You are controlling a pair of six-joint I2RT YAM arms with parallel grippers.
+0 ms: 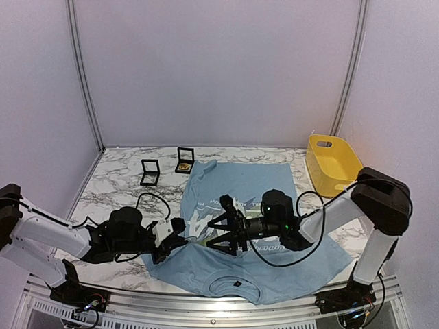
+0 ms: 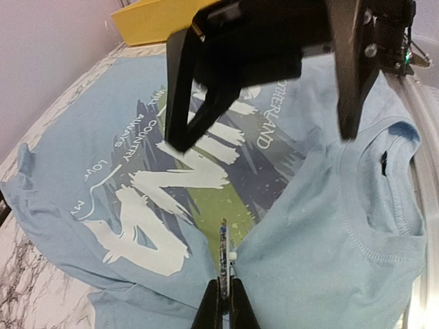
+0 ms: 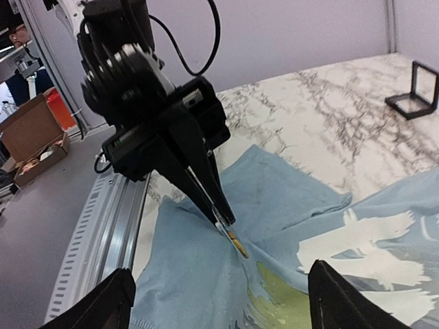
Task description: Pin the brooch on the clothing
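Marble table [image 1: 116,179]; held brooch [image 2: 223,236] shows best in wrist views.

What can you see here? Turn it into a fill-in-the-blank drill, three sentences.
1. The left end effector is shut on the ____, held over the T-shirt.
2. The right end effector has its jaws ____.
3. The bin at the table's far right is ____.
Missing words: brooch; open; yellow.
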